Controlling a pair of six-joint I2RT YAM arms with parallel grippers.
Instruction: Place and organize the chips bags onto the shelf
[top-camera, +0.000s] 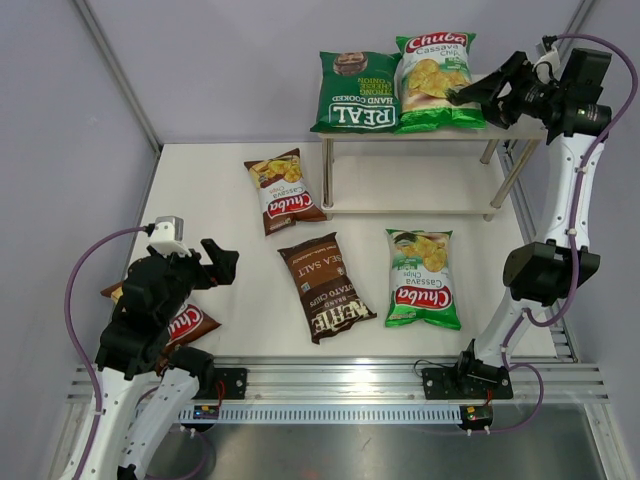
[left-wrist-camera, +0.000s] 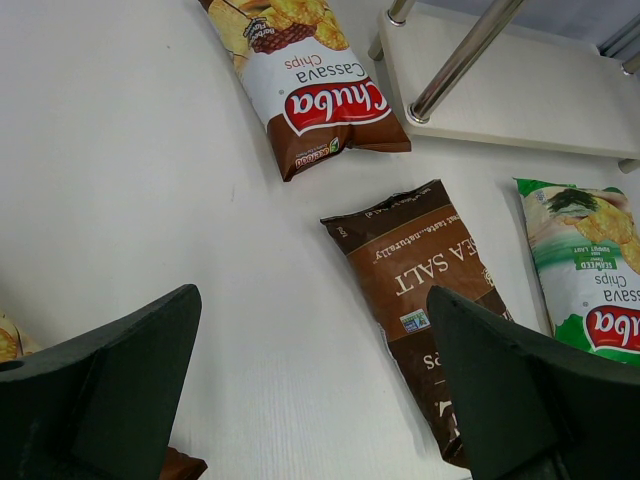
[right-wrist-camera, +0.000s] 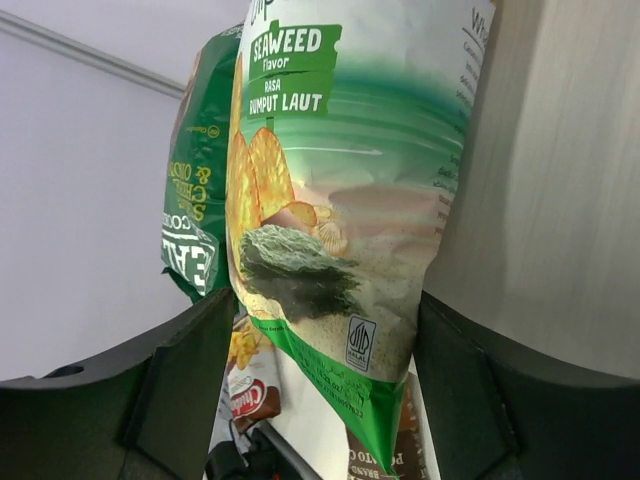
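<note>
The shelf (top-camera: 410, 180) stands at the back right. On its top board lie the dark green REAL bag (top-camera: 355, 95) and a light green Chuba bag (top-camera: 435, 80). My right gripper (top-camera: 472, 95) is at that Chuba bag's right end; in the right wrist view its fingers are closed on the bag (right-wrist-camera: 330, 180). My left gripper (top-camera: 215, 262) is open and empty above the table's left side. A brown-red Chuba bag (top-camera: 190, 322) lies partly under the left arm. Another brown-red Chuba bag (top-camera: 283, 190), the Kettle bag (top-camera: 325, 287) and a second light green Chuba bag (top-camera: 422, 277) lie flat on the table.
The shelf's lower board (left-wrist-camera: 500, 90) holds nothing, and its silver legs (left-wrist-camera: 460, 60) stand at the corners. Grey walls close in the table at left, back and right. A metal rail (top-camera: 340, 375) runs along the near edge.
</note>
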